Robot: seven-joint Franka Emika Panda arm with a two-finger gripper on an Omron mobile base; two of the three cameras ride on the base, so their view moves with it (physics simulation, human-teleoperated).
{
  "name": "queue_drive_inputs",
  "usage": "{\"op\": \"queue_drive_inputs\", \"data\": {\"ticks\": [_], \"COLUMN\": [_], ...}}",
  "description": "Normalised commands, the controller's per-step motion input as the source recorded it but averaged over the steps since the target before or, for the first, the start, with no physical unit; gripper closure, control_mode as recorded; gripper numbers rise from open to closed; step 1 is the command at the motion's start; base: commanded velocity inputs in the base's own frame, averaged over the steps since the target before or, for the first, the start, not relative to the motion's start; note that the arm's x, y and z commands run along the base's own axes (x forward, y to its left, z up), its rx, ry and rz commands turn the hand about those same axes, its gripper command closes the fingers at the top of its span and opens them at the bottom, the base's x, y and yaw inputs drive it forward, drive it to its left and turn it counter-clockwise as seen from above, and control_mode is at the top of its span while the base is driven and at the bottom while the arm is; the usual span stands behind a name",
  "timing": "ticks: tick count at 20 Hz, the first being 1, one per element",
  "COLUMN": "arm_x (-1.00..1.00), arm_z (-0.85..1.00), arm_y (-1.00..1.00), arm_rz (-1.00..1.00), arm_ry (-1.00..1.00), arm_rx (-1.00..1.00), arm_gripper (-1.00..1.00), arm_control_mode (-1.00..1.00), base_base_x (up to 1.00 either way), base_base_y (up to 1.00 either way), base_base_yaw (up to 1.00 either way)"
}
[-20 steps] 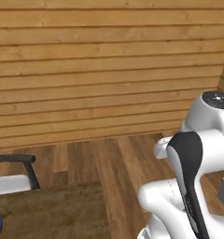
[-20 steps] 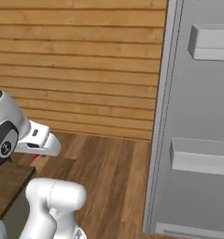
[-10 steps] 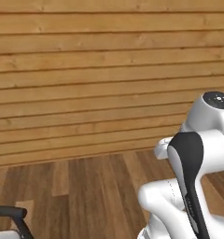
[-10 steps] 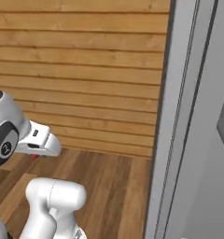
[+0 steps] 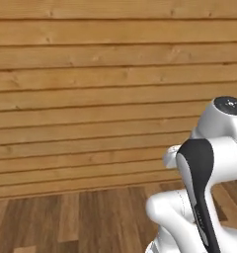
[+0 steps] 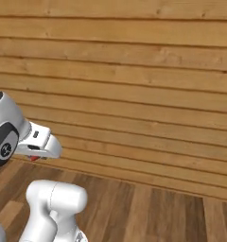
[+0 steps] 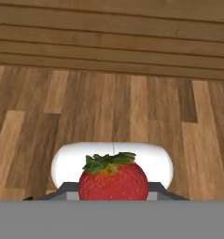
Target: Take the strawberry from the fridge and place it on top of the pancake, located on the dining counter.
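The strawberry (image 7: 113, 181) sits closest to the hand camera, held between the jaws of the gripper (image 7: 113, 191), which are set the fruit's width apart and closed on its flanks; its green leafy cap faces up in that view. In the right base view a small patch of red shows under the white hand (image 6: 36, 158), consistent with the fruit held there. Handling judgement: the fruit is light, soft and easily bruised, with a slightly slick, rounded skin, so the grip is best kept at the widest part of the body, below the cap, with no more squeeze than is needed to stop it rolling. Below and beyond the fruit lies the plank floor (image 7: 109, 102), well apart from it. Farthest off stands the horizontal-board wooden wall (image 5: 91, 89). The strawberry is therefore carried in the air, not yet placed.
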Motion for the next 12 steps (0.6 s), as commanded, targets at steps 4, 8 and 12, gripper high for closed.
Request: {"op": "queue_drive_inputs", "data": {"ticks": [4,8,12], "arm_x": [0.0,0.0,0.0], "arm_z": [0.0,0.0,0.0], "arm_y": [0.0,0.0,0.0], "arm_rz": [0.0,0.0,0.0], "arm_ry": [0.0,0.0,0.0], "arm_rx": [0.0,0.0,0.0], "arm_gripper": [1.0,1.0,1.0], "arm_control_mode": [1.0,1.0,1.0], "base_base_x": [1.0,1.0,0.99], "base_base_y": [0.01,0.07,0.01], "base_base_yaw": [0.45,0.56,0.72]}}
